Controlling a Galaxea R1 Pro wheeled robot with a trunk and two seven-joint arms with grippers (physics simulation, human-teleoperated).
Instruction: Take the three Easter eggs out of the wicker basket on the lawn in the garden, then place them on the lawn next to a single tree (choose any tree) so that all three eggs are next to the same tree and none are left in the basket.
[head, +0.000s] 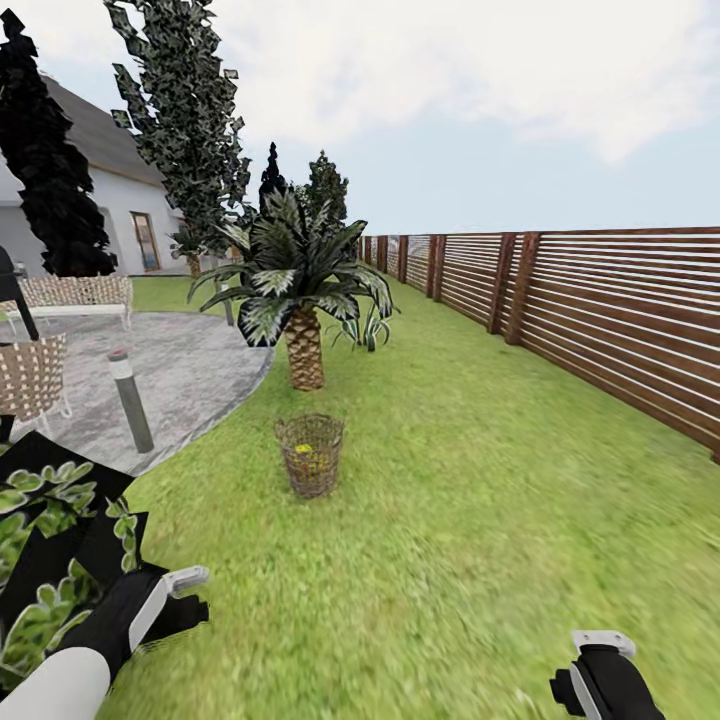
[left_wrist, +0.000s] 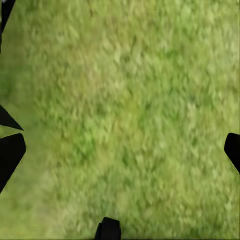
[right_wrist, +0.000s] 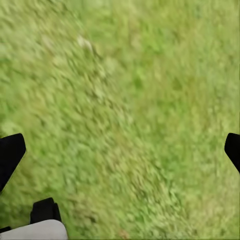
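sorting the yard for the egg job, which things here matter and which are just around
Job:
- wicker basket, something yellow inside, likely the Easter eggs
- lawn
- tree with mottled leaves by the patio
- left gripper, right gripper

Just around:
- palm
- bollard light
- wicker chairs
- fence

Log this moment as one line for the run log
phase: approach | brown wicker basket upright on green lawn, yellow inside | short scaly-trunk palm behind it | left gripper open, empty | right gripper open, empty
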